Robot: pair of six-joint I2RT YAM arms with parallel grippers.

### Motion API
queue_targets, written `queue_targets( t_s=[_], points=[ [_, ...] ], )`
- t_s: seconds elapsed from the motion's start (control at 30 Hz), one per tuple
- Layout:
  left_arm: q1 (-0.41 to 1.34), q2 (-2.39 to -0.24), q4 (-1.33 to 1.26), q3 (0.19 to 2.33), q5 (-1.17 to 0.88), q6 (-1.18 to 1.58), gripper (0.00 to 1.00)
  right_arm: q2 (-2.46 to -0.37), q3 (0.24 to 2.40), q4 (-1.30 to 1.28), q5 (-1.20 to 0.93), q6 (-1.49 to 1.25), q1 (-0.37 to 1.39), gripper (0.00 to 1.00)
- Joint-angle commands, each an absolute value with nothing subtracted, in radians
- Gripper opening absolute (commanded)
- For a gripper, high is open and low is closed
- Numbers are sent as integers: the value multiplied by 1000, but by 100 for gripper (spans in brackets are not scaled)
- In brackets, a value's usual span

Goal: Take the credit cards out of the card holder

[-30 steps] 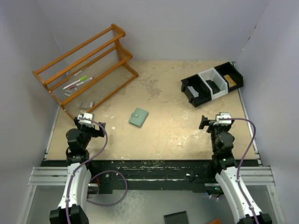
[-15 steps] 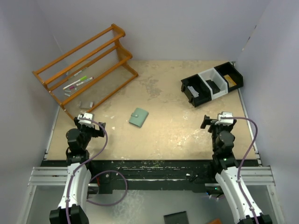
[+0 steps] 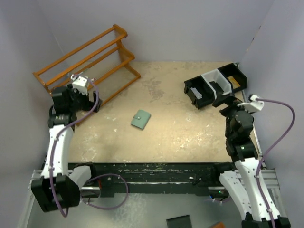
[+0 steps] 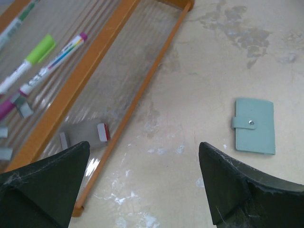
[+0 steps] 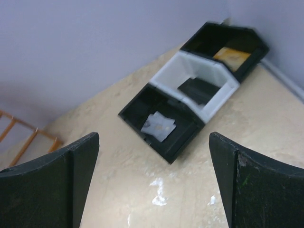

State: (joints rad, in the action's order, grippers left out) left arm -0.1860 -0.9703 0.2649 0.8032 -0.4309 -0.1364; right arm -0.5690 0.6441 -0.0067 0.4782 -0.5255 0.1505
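Mid-table (image 3: pixel 180 128), the teal card holder (image 3: pixel 140 119) lies flat and snapped shut, apart from both grippers. Left gripper (image 4: pixel 142 180) hovers beside the wooden rack (image 3: pixel 76 51), fingers spread wide. Right gripper (image 5: pixel 153 156) hangs near the three-compartment bin (image 3: pixel 207 76), fingers likewise spread, holding nothing.

Layout: we find the card holder (image 3: pixel 140 119) lying mid-bench (image 3: pixel 180 133). Behind it to the left stands the rack (image 3: pixel 85 61), with pens (image 4: pixel 52 52) on it. At far right sits the three-compartment tray (image 3: pixel 207 76), with cards (image 5: pixel 159 126) in its compartments.
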Motion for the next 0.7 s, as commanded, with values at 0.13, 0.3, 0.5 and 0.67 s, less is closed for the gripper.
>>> queue_targets(
  t_s=[0.13,0.3,0.5,0.67],
  points=[
    [-181,-1156,724,1071,-688,-390,99,-914,774,-42,182,-471,232,100],
    [-33,-1185,744,1061,-608,-410,99,-1057,856,-80,277,-438,300,98],
    [111,-1269,633,1027,-541,-373,99,-1191,876,-71,254,-437,410,90],
    [231,-1404,582,1061,-465,-365,99,-1314,854,-15,269,-533,561,89]
  ],
)
